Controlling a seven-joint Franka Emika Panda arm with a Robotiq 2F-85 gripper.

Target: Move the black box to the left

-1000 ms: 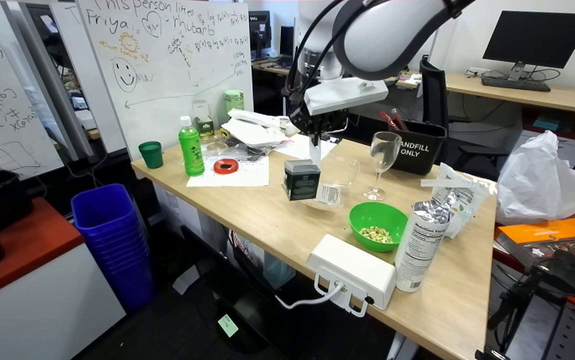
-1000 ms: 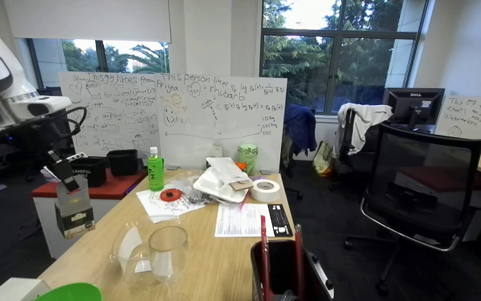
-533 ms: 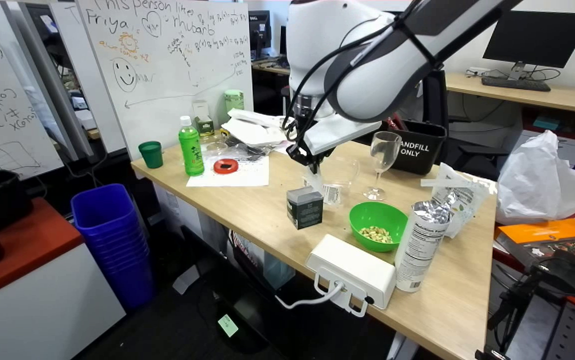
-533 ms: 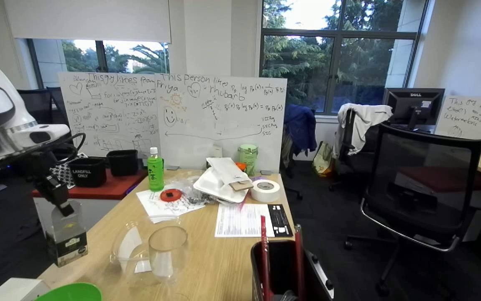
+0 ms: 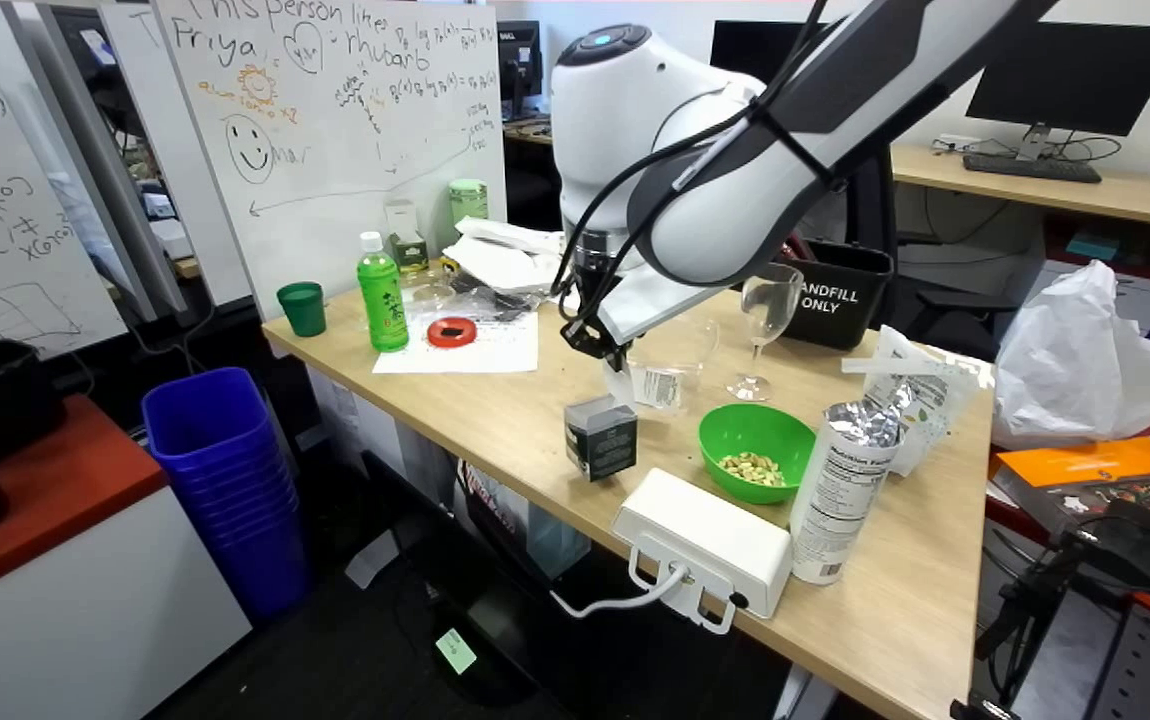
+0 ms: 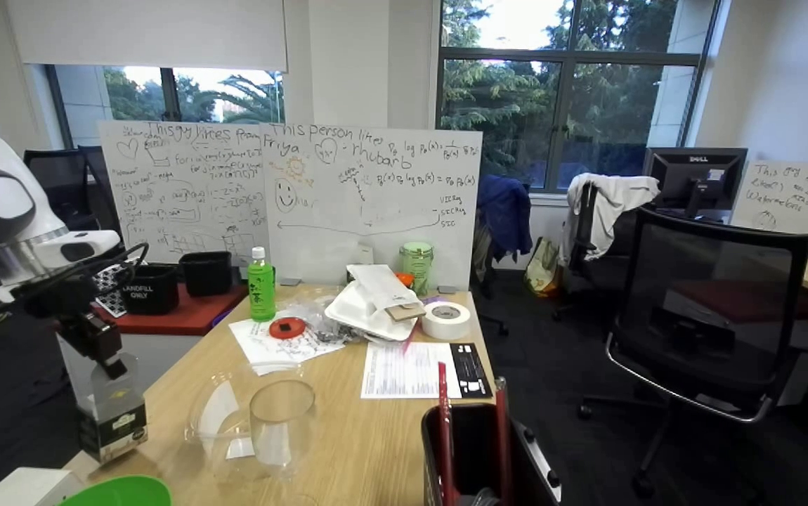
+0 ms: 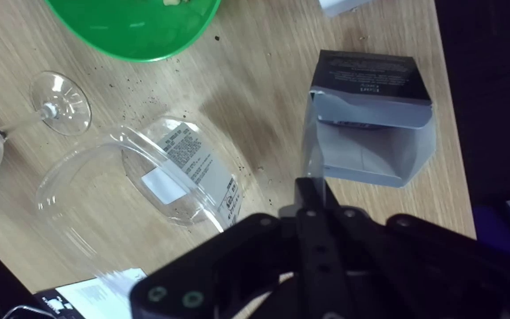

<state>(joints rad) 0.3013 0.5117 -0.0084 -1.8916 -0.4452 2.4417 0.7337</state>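
The small black box (image 5: 602, 442) has an open grey top and is at or just above the tabletop, near the long table edge. I cannot tell whether its base fully touches. It also shows in an exterior view (image 6: 114, 430) and in the wrist view (image 7: 368, 75). My gripper (image 7: 311, 191) is shut on the box's thin upright flap, at the side of the open top. The gripper also shows above the box in both exterior views (image 5: 617, 362) (image 6: 114, 367). The flap is partly hidden by the fingers.
A green bowl (image 5: 757, 445) with nuts and a white device (image 5: 705, 540) stand near the box. A clear plastic container (image 7: 148, 177) and a wine glass (image 5: 770, 300) stand close to the gripper. A green bottle (image 5: 382, 295) and red lid (image 5: 451, 332) are farther along.
The gripper has lowered the black box from above the table down to about tabletop level. In the last half second it has shifted only slightly downward and toward the table edge.
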